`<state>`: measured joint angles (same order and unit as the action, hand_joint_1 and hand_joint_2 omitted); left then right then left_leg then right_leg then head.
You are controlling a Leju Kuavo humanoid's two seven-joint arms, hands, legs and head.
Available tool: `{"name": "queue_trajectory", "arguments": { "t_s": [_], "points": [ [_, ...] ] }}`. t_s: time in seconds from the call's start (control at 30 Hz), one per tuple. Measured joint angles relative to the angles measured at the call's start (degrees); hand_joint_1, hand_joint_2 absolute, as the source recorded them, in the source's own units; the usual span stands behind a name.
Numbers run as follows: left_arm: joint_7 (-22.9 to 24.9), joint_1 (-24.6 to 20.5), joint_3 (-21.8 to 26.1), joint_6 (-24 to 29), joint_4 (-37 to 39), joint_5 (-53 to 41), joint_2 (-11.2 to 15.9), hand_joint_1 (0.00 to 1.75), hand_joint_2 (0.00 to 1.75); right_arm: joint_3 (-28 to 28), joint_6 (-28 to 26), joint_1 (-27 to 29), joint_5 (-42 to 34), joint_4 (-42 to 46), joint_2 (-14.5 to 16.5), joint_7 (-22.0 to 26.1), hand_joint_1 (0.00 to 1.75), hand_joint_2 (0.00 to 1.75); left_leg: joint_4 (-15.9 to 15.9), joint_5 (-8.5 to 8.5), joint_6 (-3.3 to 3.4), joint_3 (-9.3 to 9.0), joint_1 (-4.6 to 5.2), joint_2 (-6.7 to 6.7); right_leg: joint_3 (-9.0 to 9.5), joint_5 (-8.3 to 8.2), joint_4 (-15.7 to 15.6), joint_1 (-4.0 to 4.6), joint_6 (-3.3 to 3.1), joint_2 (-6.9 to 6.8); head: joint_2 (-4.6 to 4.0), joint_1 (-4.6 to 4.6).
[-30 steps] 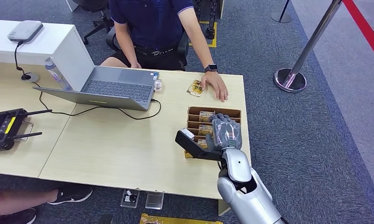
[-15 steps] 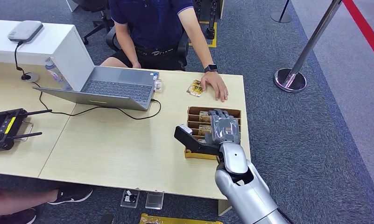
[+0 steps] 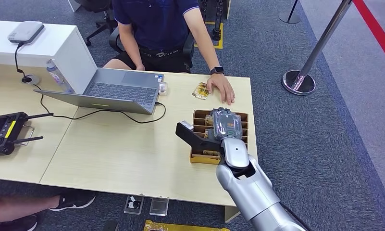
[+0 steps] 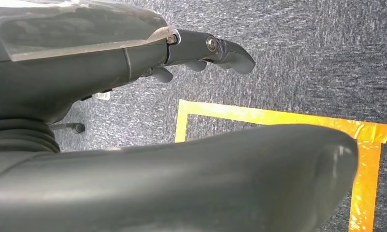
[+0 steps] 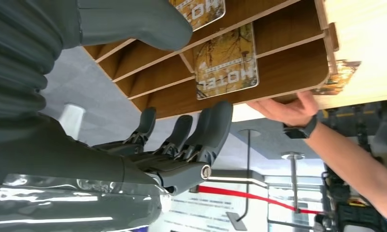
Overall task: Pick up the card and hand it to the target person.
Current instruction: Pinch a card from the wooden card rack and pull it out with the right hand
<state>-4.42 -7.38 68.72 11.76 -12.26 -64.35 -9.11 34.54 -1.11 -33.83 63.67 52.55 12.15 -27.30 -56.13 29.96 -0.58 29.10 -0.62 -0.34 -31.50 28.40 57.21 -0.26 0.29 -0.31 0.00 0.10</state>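
A person (image 3: 156,29) sits behind the desk (image 3: 118,149), one hand (image 3: 222,89) flat beside a loose card (image 3: 200,91). The wooden card rack (image 3: 198,156) stands near the desk's right edge, cards (image 5: 226,62) standing in its slots. The right hand (image 3: 226,126) hovers over it, fingers (image 5: 214,129) half curled, holding nothing. The left hand (image 4: 201,48) hangs above carpet, empty.

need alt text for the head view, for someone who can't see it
The robot's right hand hovers, holding nothing, over a wooden slotted card holder of hotel cards at the right end of a light wooden desk. Across the desk, a seated person rests a hand beside a loose card; an open laptop sits further left.
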Motion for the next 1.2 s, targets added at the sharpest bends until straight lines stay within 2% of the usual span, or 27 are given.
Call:
{"name": "queue_trajectory", "arguments": {
  "t_s": [0.27, 0.57, 1.0, 1.2],
  "points": [
    [0.18, 0.02, 0.0, 0.0, 0.04, -0.12, -0.01, 0.0, 0.0, -0.01, -0.57, -0.45, 0.0, -1.87, 0.26, -0.04, 0.88, 1.75, 0.0, 0.0, 0.0, 0.0, 0.0, 0.0, 0.0, 0.0, 0.0, 0.0, 0.0, 0.0, 0.0, 0.01],
    [0.35, 0.01, -0.02, 0.0, 0.04, -0.33, -0.01, 0.0, 0.0, -0.01, -0.68, -0.47, 0.0, -2.21, 0.31, -0.04, 0.82, 1.75, 0.0, 0.0, 0.0, 0.0, 0.0, 0.0, 0.0, 0.0, 0.0, 0.0, 0.0, 0.0, 0.0, 0.0],
    [0.5, 0.02, -0.02, 0.07, 0.04, -0.29, 0.01, 0.0, 0.0, -0.01, -0.3, -0.42, -0.1, -2.21, 0.31, -0.04, 0.98, 1.75, 0.0, 0.0, 0.0, -0.01, 0.0, 0.0, 0.0, 0.0, 0.0, 0.0, 0.0, 0.0, 0.0, 0.01],
    [0.43, 0.02, -0.02, 0.17, 0.04, -0.02, 0.02, 0.0, 0.0, -0.01, -0.11, -0.29, -0.22, -1.97, 0.3, -0.09, 0.95, 1.75, 0.0, 0.0, 0.0, -0.01, 0.0, 0.0, 0.0, 0.0, 0.0, 0.0, 0.0, 0.0, 0.0, 0.01]
  ]
}}
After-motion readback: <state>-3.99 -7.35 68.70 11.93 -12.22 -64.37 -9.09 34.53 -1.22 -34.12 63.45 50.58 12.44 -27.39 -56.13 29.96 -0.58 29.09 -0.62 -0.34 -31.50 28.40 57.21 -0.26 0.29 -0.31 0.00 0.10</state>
